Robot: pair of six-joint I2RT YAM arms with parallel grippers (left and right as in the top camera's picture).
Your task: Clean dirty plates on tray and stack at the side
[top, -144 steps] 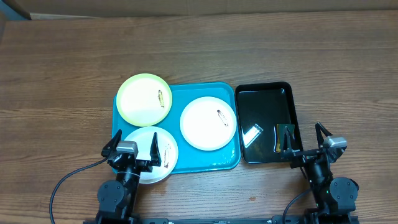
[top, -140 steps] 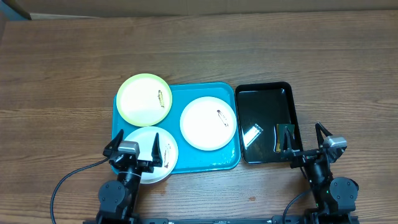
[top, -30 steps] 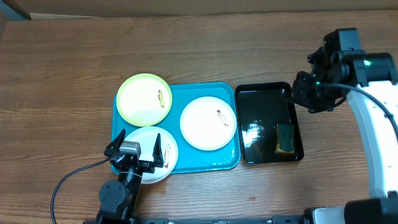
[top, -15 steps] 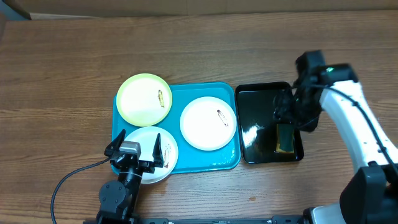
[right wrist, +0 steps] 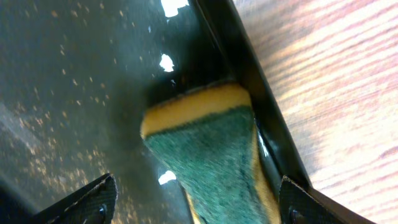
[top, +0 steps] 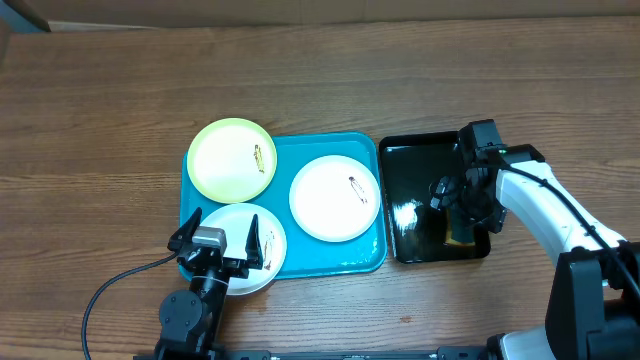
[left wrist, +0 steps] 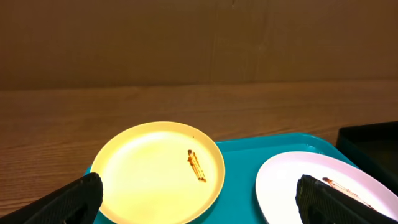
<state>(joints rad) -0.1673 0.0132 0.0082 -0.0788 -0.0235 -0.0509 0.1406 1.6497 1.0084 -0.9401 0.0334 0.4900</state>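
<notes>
On the turquoise tray (top: 283,150) lie three plates: a yellow-green plate (top: 232,160) at its far left with a dark smear, a white plate (top: 335,197) at its right with a small smear, and a second white plate (top: 268,245) at its near left. My left gripper (top: 215,237) hovers open over that near plate. In the left wrist view the left gripper (left wrist: 202,202) spans the yellow-green plate (left wrist: 155,171) and the white plate (left wrist: 311,183). My right gripper (top: 460,205) is open and low in the black tray, its fingers either side of a sponge (right wrist: 211,149).
The glossy black tray (top: 420,160) sits right of the turquoise one, its wet floor (right wrist: 74,93) speckled. The green-topped yellow sponge lies against its right wall. Bare wooden table (top: 320,70) stretches behind and to both sides. A cable (top: 110,290) trails at the near left.
My right arm has swung down from the table's far right into the black tray, its jaws narrowing over the sponge. The left arm and the plates have not moved.
</notes>
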